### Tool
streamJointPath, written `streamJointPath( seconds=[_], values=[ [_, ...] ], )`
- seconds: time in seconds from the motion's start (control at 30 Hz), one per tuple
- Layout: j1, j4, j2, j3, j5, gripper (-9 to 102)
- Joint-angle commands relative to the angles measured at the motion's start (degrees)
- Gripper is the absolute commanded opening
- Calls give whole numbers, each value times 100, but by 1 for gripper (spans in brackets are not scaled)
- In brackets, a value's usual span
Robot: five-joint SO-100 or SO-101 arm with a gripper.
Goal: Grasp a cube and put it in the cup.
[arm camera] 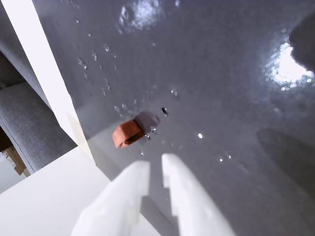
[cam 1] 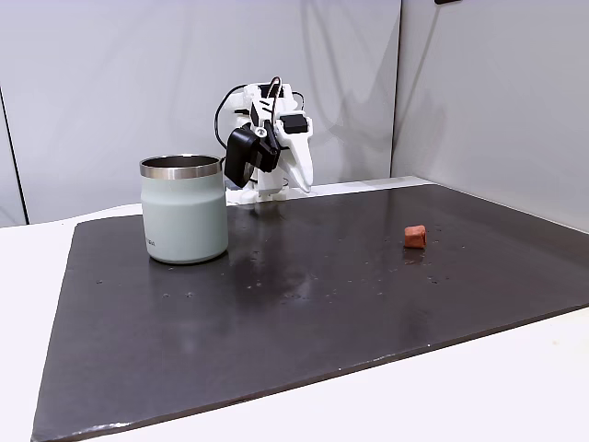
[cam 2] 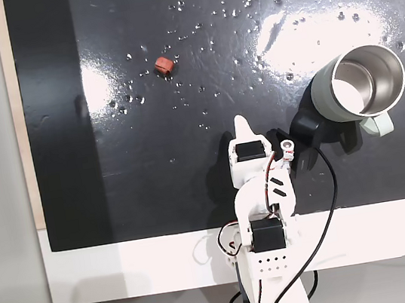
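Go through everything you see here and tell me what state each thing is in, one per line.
cube: lying loose on the mat, apart from the gripper and the cup, ungrasped.
cup: upright, mouth open, nothing seen inside.
gripper: empty, white fingers slightly parted, off the cube.
dark mat: flat on the white table, speckled with droplets.

Fingers (arm camera: 142,196) blurred, bottom-edge cropped

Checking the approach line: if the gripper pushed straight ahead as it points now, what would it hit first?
Probably the dark mat; the cube sits slightly left of the gripper line.
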Motion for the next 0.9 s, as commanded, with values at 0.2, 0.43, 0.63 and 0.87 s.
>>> streamJointPath(
  seconds=[0.2, 0.43, 0.63, 0.87],
  values=[
    [-264, 9, 70, -35, -281, 0],
    [-281, 0, 70, -35, -290, 0],
    [-378, 211, 70, -290, -299, 0],
    [-686, 422, -1107, -1582, -290, 0]
  ],
)
